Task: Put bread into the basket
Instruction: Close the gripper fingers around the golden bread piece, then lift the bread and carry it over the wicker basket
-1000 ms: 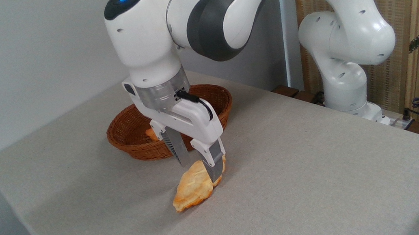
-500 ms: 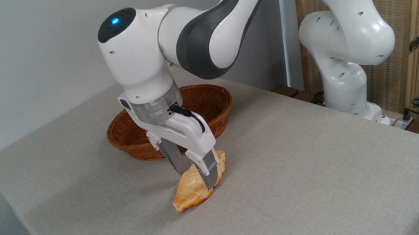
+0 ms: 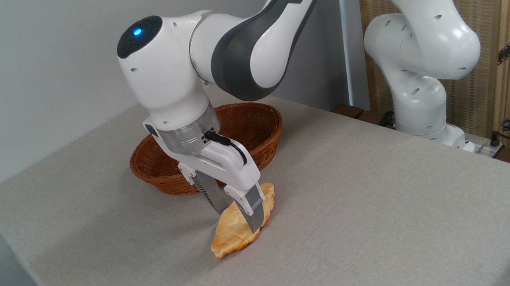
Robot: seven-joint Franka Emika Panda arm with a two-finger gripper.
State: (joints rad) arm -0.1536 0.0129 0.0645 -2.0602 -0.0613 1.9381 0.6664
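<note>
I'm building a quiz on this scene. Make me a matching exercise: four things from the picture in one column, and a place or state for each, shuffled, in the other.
Things:
1. bread
2. basket
3. end effector
4. table

Places or states:
A. covered in grey cloth, bearing everything else
B. fingers astride the loaf, one on each side
C. lying on the cloth, in front of the wicker
D. behind the robot's wrist, partly hidden by it

Pairs: 1-C, 2-D, 3-B, 4-A
</note>
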